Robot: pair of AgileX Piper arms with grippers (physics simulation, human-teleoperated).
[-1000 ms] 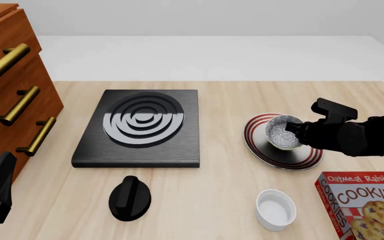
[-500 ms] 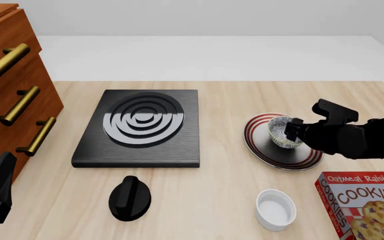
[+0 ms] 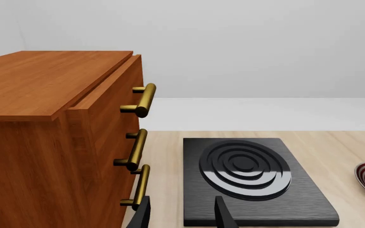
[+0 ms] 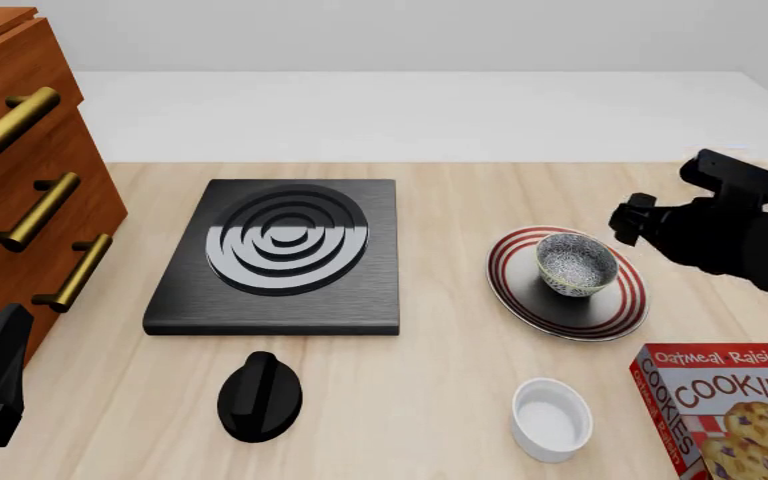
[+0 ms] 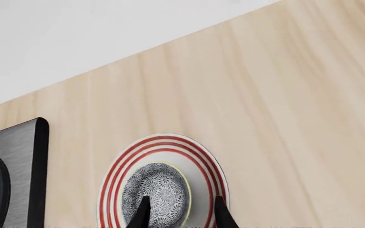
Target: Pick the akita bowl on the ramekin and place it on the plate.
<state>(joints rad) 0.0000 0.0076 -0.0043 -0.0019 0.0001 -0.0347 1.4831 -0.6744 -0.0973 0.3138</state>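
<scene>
Jaws apart above the akita bowl (image 4: 575, 265)

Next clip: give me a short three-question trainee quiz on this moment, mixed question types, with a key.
1. True or false: the black-and-white speckled akita bowl sits upright on the round white plate with red rings.
2. Multiple choice: what is the right gripper holding? A) the speckled bowl B) the plain white ramekin C) nothing
3. Fill in: near the table's front edge, the ramekin stands between the black knob and the ______ box.

Key:
1. True; the bowl rests inside the plate's rings, clear of the gripper.
2. C; its fingers are apart, above the bowl.
3. Cookies.
</scene>
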